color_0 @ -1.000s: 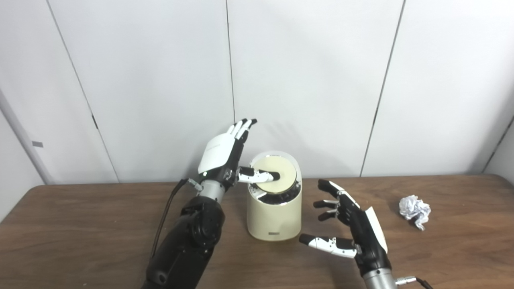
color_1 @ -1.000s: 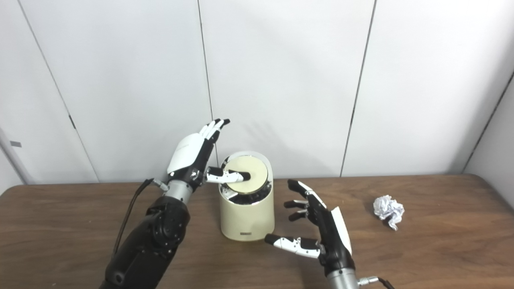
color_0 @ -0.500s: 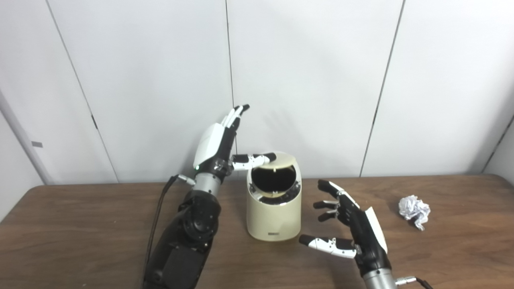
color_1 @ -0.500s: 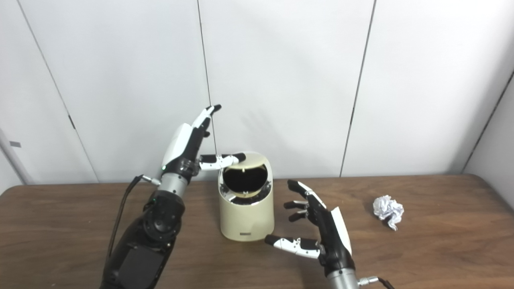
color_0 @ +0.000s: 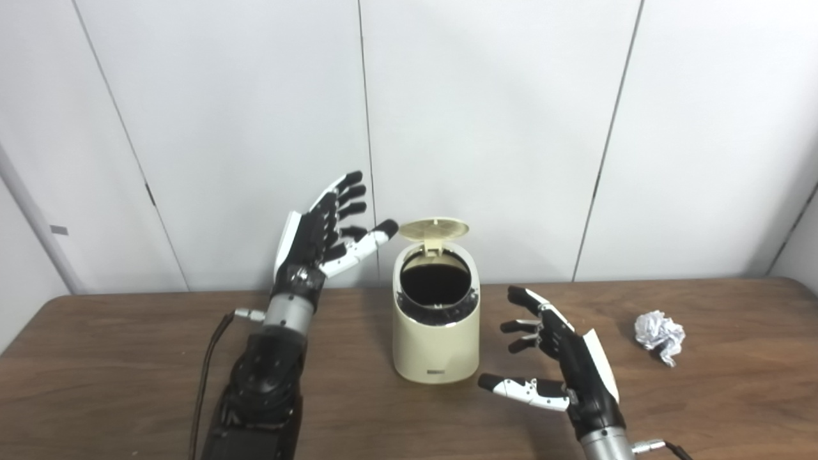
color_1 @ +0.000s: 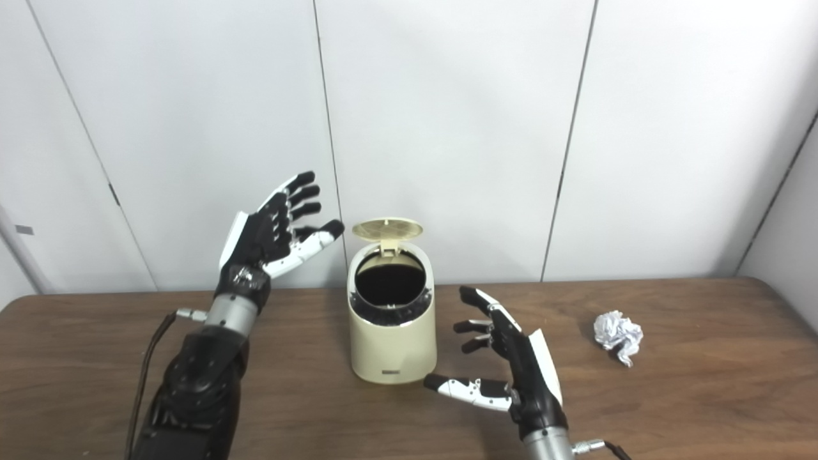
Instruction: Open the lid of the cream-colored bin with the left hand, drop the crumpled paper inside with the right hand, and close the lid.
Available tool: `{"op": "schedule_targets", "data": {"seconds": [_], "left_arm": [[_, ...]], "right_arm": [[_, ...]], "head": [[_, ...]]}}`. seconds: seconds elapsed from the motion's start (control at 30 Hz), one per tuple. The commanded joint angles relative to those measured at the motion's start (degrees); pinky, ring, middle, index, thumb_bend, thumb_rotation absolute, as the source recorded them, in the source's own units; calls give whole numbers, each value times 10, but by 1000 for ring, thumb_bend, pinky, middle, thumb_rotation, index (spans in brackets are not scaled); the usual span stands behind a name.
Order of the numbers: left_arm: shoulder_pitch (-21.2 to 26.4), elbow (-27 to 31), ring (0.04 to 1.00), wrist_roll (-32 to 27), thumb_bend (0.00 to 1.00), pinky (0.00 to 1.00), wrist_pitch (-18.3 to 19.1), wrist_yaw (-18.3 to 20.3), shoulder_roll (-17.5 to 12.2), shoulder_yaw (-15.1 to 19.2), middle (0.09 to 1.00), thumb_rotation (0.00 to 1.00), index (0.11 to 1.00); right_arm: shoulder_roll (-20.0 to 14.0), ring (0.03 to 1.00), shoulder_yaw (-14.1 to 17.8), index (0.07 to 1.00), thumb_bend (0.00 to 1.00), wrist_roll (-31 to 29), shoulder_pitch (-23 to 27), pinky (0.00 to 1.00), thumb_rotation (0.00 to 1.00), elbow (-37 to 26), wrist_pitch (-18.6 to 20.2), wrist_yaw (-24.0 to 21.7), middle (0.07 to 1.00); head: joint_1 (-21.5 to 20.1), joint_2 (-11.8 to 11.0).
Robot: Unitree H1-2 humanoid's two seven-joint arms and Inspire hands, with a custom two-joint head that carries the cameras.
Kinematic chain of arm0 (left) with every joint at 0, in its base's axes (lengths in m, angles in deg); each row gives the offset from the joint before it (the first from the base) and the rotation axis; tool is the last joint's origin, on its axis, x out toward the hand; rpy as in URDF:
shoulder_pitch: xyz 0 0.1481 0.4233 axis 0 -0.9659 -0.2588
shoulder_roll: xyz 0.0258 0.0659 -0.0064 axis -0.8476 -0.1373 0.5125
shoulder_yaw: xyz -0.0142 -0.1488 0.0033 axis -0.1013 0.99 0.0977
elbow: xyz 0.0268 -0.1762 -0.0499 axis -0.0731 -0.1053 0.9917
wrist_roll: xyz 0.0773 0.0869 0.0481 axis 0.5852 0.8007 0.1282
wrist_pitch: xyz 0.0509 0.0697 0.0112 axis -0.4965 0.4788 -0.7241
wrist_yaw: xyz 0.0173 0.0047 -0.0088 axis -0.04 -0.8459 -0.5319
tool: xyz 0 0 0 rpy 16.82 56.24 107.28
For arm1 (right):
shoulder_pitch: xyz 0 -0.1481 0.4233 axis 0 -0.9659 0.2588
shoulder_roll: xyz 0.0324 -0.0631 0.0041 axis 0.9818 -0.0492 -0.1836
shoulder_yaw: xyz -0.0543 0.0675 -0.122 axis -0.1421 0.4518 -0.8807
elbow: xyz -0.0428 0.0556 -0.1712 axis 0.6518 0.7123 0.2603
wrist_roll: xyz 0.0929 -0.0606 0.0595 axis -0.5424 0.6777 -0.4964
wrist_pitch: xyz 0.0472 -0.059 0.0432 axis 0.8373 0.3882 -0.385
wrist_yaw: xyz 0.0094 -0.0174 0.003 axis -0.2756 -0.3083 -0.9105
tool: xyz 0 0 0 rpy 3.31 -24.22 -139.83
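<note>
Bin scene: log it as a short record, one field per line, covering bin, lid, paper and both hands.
bin: cream-colored bin upright on table, mouth open
lid: lid flipped up at the back
paper: crumpled paper on table, right of bin, not held
left hand: left hand open, raised left of lid, apart from it
right hand: right hand open, empty, between bin and paper

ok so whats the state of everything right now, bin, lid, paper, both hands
cream-colored bin: upright on the table, mouth uncovered, dark inside
lid: flipped up at the back of the bin, open
crumpled paper: lying on the table to the right of the bin, not held
left hand: open, raised left of the lid, touching nothing
right hand: open, beside the bin, holding nothing
</note>
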Motion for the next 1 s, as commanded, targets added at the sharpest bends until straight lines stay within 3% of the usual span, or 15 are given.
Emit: {"op": "schedule_targets", "data": {"seconds": [0.0, 0.27, 0.47, 0.7, 0.97], "left_arm": [[10, 35, 818, -29, 713, 641, -12, 5, 5, 10, 850, 308, 922], [-48, 63, 781, -96, 725, 670, -23, 5, 20, 30, 864, 307, 937], [-92, 53, 788, -147, 674, 687, -41, 20, 29, 39, 873, 264, 934], [-134, 29, 830, -162, 700, 697, -73, 34, 26, 38, 879, 272, 945], [-162, 27, 840, -191, 716, 695, -80, 55, 15, 48, 892, 277, 954]], "right_arm": [[-3, 680, 2, 822, 686, -5, 15, 529, 152, -12, -17, 0, 843], [-5, 693, 5, 818, 695, -3, 14, 545, 162, -16, -12, 1, 842], [-7, 696, 8, 824, 693, -5, 16, 557, 171, -11, -12, 1, 848], [-10, 697, 8, 825, 694, -7, 17, 562, 167, -7, -15, 0, 847], [-14, 698, 12, 831, 694, -4, 14, 548, 176, -17, -3, 0, 850]], "head": [[2, 0], [4, 2], [6, 2], [6, 1], [0, 3]]}}
